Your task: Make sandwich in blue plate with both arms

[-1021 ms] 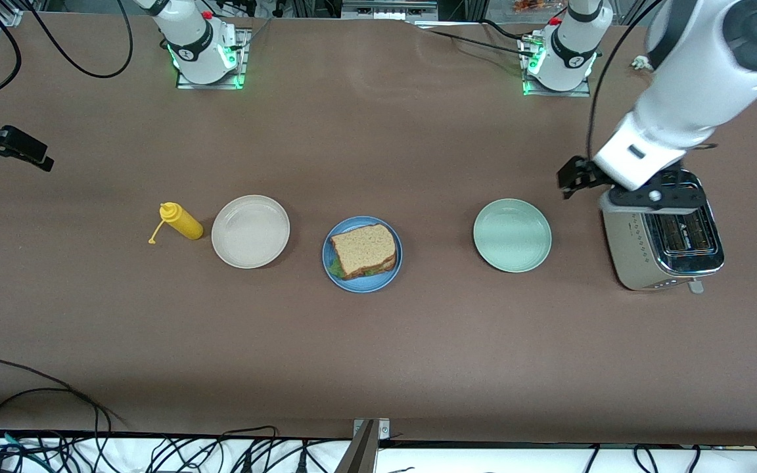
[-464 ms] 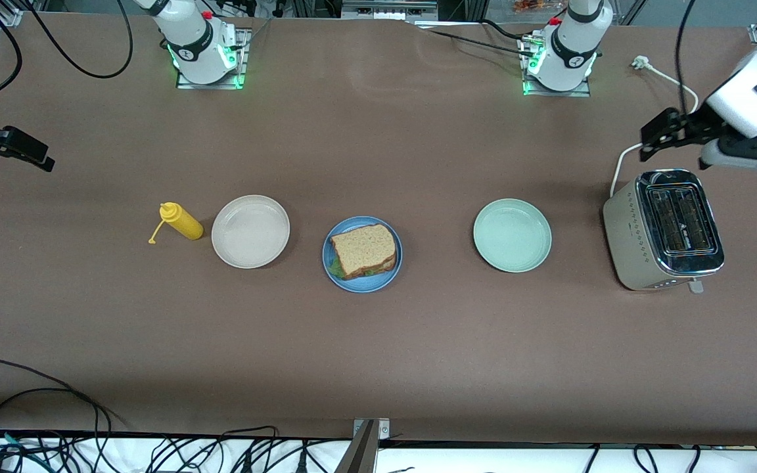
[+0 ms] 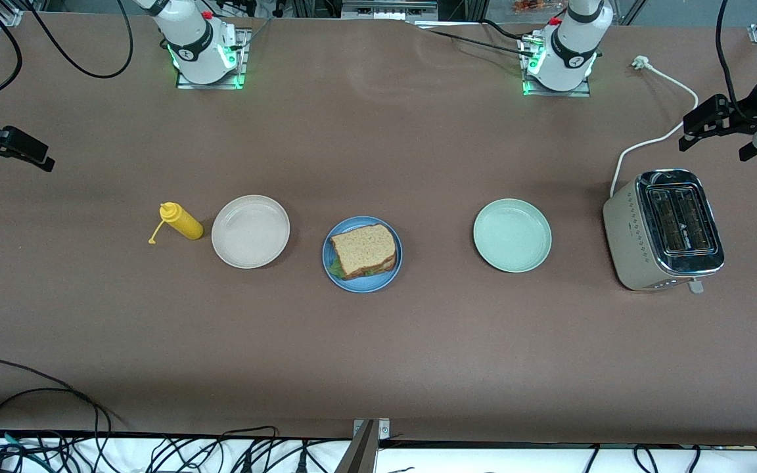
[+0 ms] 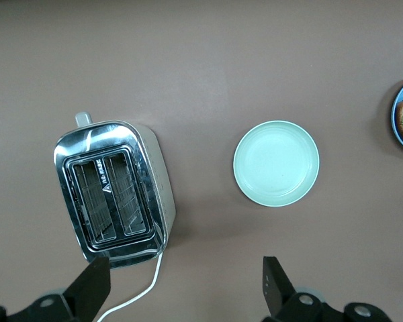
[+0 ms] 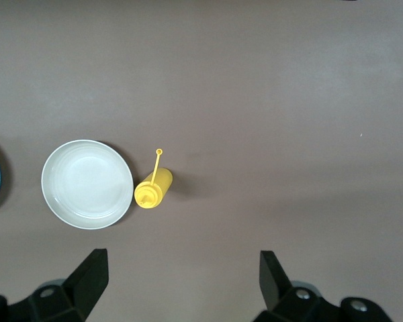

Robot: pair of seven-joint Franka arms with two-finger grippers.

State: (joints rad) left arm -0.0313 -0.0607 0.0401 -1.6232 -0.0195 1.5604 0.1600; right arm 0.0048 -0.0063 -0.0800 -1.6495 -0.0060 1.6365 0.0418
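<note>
You get one high front camera facing the bases. Both wrist cameras look straight down from well up — each shares the blue plate [image 3: 362,254] edge with front.

Brown speckled sandwich [image 3: 363,249], green leaf edge, on blue plate [image 3: 378,280]. Beige-white plate [image 3: 250,231] at its 9 o'clock, pale green plate [image 3: 512,235] at 3. Yellow bottle [image 3: 181,221]. Beige-and-chrome toaster [image 3: 662,230], white cord [image 3: 654,138]. Brown table [image 3: 378,348].

Top bread slice mostly hides the sandwich [image 3: 363,251] lettuce.
</note>
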